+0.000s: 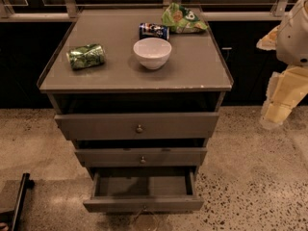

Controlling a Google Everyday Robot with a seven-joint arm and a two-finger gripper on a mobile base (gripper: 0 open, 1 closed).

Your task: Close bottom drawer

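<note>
The bottom drawer (143, 204) of the grey cabinet is pulled out towards me, and its shallow grey tray (142, 185) is open to view and looks empty. A small knob sits at the centre of its front. My arm (292, 32) comes in at the right edge of the view. My gripper (274, 110) hangs to the right of the cabinet, well above the height of the top drawer. It is well apart from the bottom drawer and touches nothing.
The top drawer (139, 125) and the middle drawer (142, 156) sit above it. On the cabinet top (192, 76) stand a white bowl (152, 52), a green can on its side (86, 56), a blue can (154, 31) and a green bag (183, 18). A black object (19, 196) lies on the floor at the lower left.
</note>
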